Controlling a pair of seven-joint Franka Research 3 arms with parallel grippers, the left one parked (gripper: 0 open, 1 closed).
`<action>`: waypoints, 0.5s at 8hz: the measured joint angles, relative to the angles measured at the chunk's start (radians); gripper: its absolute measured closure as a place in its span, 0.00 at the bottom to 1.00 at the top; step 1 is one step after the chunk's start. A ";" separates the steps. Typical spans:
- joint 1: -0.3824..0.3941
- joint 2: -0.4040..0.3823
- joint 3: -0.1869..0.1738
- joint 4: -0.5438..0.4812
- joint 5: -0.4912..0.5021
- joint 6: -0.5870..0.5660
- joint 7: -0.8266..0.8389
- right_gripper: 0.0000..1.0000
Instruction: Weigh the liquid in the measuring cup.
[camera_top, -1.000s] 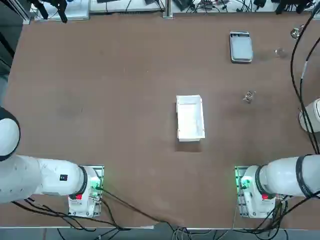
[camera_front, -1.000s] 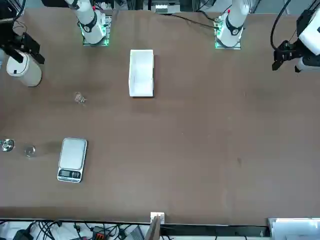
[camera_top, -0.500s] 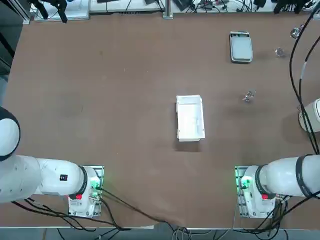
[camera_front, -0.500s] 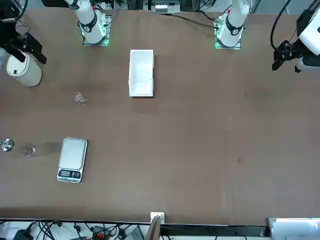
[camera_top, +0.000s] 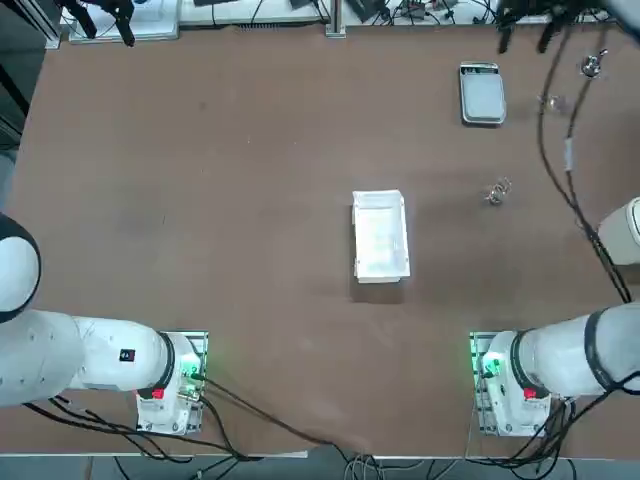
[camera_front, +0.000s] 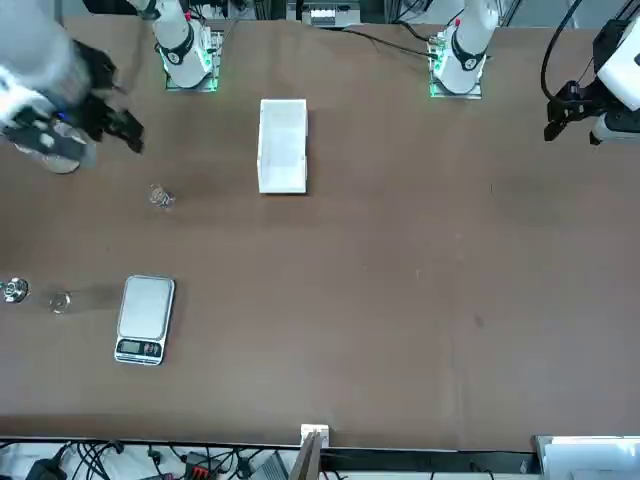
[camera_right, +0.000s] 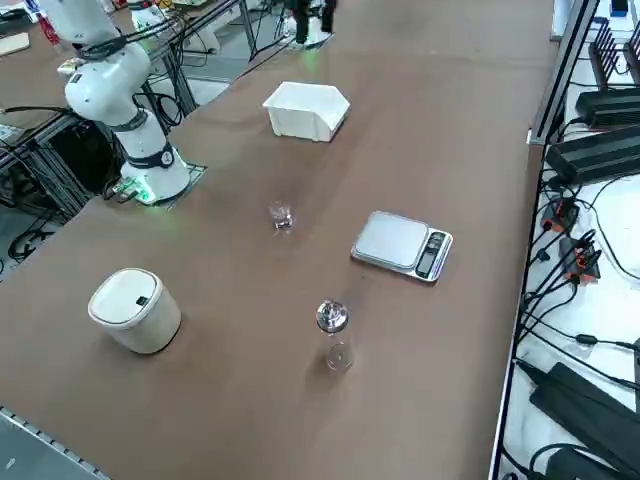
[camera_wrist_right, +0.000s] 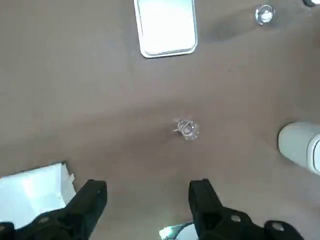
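The measuring cup is a tiny clear cup with white glints, standing alone on the brown table between the white box and the scale. My right gripper hangs high above the table's right side, open, with nothing between its dark fingers. In the wrist view it looks down on the cup from well above, clear of it. A small silver scale lies farther out from the cup, with nothing on its pan.
A white rectangular box sits mid-table. A white cylindrical container stands near the right edge. Beyond the scale is a clear glass shaker with a shiny metal top.
My right arm has swung in from the table's right edge over the table. Its gripper now shows at the top of the top view. Nothing on the table has moved.
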 joint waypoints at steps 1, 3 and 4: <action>0.051 0.063 0.001 -0.006 -0.062 0.016 0.148 0.00; 0.143 0.191 0.001 -0.029 -0.177 0.037 0.454 0.00; 0.175 0.245 0.002 -0.051 -0.217 0.047 0.605 0.00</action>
